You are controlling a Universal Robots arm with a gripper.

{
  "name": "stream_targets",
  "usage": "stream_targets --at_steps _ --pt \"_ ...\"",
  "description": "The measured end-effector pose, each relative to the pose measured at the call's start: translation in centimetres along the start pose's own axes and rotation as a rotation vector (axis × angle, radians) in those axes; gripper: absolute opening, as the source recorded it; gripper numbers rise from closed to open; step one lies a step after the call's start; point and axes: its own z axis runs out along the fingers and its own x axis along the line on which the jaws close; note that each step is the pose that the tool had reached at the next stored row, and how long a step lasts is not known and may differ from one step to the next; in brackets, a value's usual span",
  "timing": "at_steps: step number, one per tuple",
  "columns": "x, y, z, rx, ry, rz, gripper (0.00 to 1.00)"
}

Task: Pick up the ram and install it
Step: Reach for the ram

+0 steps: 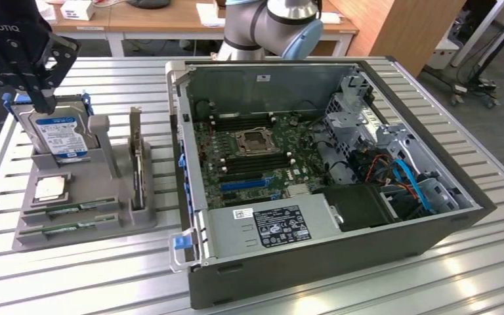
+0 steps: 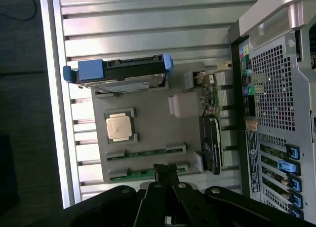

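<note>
Two ram sticks stand on edge in slots of the grey holder (image 1: 103,223): one ram (image 1: 70,210) (image 2: 144,152) and a second ram (image 1: 63,228) (image 2: 132,174) beside it, both thin and green. My black gripper (image 1: 42,105) (image 2: 165,170) hangs well above the holder, at the exterior view's left over the hard drive. Its fingers are shut together and hold nothing. The open computer case (image 1: 322,164) shows its motherboard with dark memory slots (image 1: 234,121) around the processor socket.
The holder also carries a silver hard drive (image 1: 60,134) (image 2: 121,71) with blue brackets, a processor chip (image 1: 50,187) (image 2: 119,127) and an upright expansion card (image 1: 136,157) (image 2: 212,138). The case's rear panel (image 2: 276,89) stands close beside the holder. Everything rests on a slatted metal table (image 1: 77,275).
</note>
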Motion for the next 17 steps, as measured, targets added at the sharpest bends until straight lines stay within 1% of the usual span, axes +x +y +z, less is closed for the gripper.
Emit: stream_targets --at_steps 10,17 --pt "0.00 -0.03 -0.01 0.0000 0.0001 -0.002 0.10" --pt "0.00 -0.04 -0.01 -0.0004 0.0010 -0.020 0.10"
